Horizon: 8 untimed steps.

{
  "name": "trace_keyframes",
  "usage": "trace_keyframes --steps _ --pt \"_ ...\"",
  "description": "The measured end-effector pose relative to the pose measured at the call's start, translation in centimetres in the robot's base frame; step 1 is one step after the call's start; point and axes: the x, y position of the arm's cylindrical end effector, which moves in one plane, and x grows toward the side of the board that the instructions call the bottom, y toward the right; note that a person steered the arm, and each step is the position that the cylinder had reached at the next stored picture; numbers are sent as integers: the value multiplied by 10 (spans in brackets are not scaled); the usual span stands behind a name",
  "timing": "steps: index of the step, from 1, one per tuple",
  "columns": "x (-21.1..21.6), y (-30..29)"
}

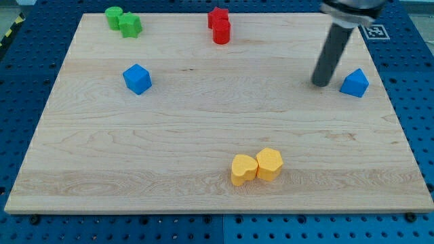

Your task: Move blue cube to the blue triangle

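Observation:
The blue cube [137,78] sits on the wooden board [203,122] at the view's left, upper half. The blue triangle [354,83] sits near the view's right edge of the board, at about the same height. My tip [321,83] rests on the board just left of the blue triangle, a small gap apart, and far to the right of the blue cube. The dark rod rises from it toward the view's top right.
Two green blocks [123,21] touch each other at the view's top left. Two red blocks [220,26] stand together at the top centre. A yellow heart [243,169] and a yellow hexagon [269,163] touch at the bottom centre.

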Motion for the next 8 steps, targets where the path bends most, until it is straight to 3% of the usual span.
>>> trace_keyframes --steps 2,4,5,8 --pt "56 -172" --pt "48 -370" --pt "5 -375" --pt "2 -324"
